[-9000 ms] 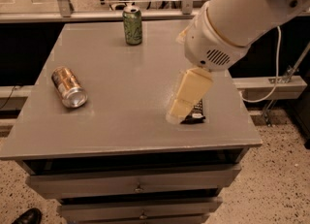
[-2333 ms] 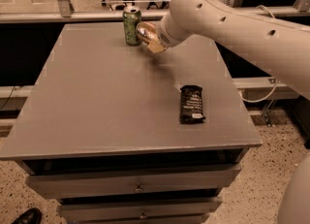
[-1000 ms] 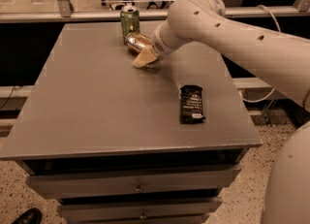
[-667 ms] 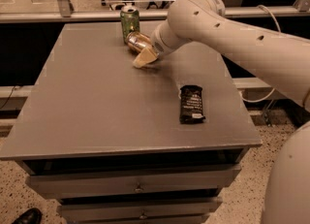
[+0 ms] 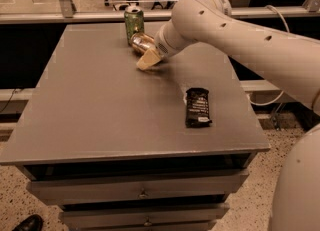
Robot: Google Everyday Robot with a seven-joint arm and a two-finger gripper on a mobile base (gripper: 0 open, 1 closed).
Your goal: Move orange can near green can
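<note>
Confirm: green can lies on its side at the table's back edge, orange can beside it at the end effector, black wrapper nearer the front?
No: camera view shows the green can standing upright. Rest holds: it's at the back edge of the table, orange can beside it at the end effector, black wrapper nearer the front.

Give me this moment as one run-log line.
gripper: at orange can | orange can: beside upright green can, far side of table | black snack wrapper: right side, apart
</note>
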